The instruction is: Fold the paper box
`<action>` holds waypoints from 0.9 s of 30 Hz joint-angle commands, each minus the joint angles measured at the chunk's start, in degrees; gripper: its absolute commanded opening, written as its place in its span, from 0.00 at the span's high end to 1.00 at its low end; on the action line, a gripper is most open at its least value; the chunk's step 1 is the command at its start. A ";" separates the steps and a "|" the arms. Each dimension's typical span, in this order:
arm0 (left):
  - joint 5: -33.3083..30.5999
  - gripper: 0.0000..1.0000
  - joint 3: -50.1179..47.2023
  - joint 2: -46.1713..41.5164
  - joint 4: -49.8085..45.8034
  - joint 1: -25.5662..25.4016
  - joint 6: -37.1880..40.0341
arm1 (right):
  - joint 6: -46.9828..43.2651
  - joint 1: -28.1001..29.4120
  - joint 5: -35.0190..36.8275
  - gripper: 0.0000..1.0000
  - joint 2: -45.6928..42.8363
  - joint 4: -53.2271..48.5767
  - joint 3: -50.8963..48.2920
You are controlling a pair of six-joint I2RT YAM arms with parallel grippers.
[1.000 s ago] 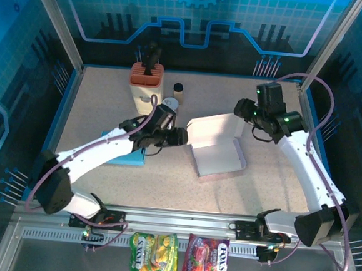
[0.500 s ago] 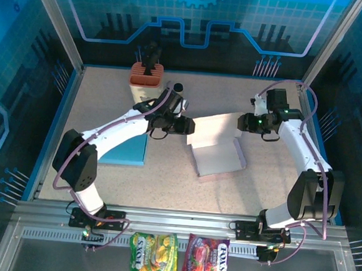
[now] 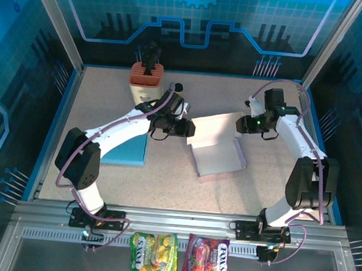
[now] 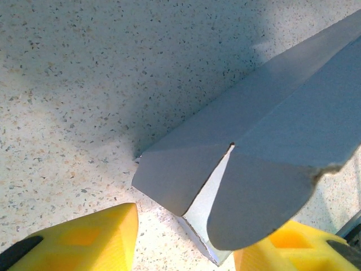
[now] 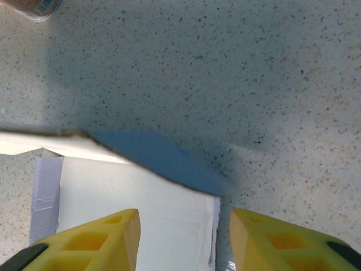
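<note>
the left tool point(image 3: 186, 128) and right tool point(image 3: 239, 123) flanked the white paper box point(image 3: 216, 152), seemingly to tuck its side flaps; both gaped open, empty.

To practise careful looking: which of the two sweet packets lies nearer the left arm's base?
The yellow-green packet; the red packet beside it lies nearer the right arm's base.

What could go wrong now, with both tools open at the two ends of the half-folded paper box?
1. The left tool straddles only a flap corner of the paper box. Closing there may crease or tear it rather than fold it.
2. The box lies loose on the table. A push from the right tool could slide it instead of bending the wall.
</note>
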 commanded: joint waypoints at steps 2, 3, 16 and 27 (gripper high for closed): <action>1.08 0.56 0.56 0.58 -0.92 0.31 0.33 | -2.99 -0.36 1.47 0.52 1.72 1.10 2.68; 1.19 0.56 0.57 0.66 -0.89 0.29 0.24 | -3.21 -0.39 1.15 0.52 1.73 1.57 2.62; 0.84 0.60 1.04 1.27 -1.75 -0.23 0.12 | -5.46 -0.58 -0.46 0.61 5.04 3.03 5.07; 0.15 0.62 1.98 2.35 -1.81 -0.24 0.27 | -4.60 -0.20 -0.07 0.93 3.56 4.19 2.92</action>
